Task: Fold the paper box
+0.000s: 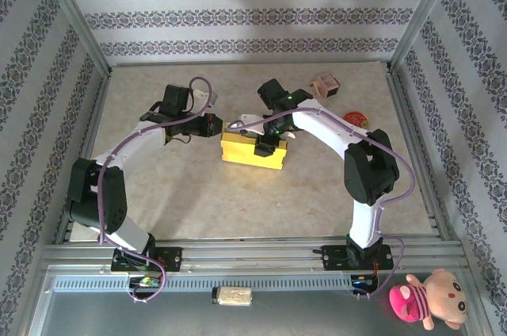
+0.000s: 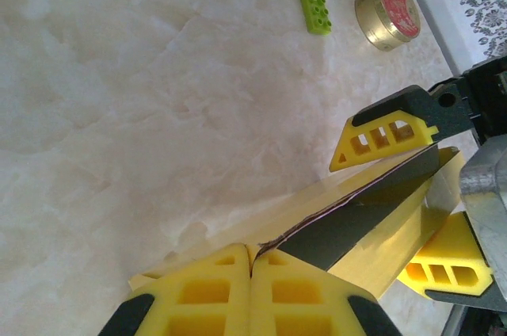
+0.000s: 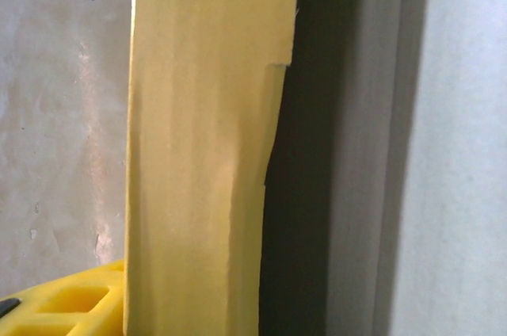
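From above, the paper box lies in the middle of the desk. It is yellow and partly folded. The left end effector is at the left end of the box. The right end effector sits on top of the box, a little to the right of its middle. A small pink box is far off on the right. A round tin with a red top lies nearer than the pink box. A pink soft toy lies off the desk at the near right corner.

From the left wrist, the left end effector has its two yellow fingers pressed tight together. A thin edge of the paper box is pinched between them. The right end effector has its fingers apart, one on each side of a box wall. I cannot tell if they squeeze it. A green brick and the round tin lie on the desk, well away from the box.

From the right wrist, a tall yellow side of the paper box is very close. One yellow finger of the right end effector shows at the lower left, right beside the box. The grey desk is on the left
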You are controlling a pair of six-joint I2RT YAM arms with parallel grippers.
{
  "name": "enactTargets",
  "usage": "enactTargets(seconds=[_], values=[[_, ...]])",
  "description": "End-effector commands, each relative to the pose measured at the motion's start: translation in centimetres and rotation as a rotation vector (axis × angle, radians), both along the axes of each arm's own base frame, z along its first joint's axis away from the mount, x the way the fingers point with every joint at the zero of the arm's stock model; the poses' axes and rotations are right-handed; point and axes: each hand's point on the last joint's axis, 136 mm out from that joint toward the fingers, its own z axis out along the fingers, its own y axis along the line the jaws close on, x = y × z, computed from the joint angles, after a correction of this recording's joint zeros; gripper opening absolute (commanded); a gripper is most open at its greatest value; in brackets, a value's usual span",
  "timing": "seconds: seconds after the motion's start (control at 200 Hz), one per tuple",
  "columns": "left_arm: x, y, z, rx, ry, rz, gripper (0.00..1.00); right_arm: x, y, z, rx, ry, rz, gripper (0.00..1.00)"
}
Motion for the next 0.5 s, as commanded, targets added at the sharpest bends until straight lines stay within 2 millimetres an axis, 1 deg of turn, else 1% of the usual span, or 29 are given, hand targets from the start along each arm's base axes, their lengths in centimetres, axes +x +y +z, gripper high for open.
enactTargets(seconds=[0.0,0.23,0.495], values=[[-2.0,-2.8,1.9,-0.037,-0.002,-0.105,0.02,-1.7,0.4,-2.6,-0.032,0.086,0.003,0.6],[-3.1,-3.0,1.4,0.06,0.01,-0.12,0.02,-1.6,0.4,-2.7,-0.036,0.085,-0.007,0.58],[-4.0,-3.8,2.0,0.082,-0.001,-0.134,0.04,-1.1,0.4,-2.9,-0.046,0.084,-0.035,0.56]])
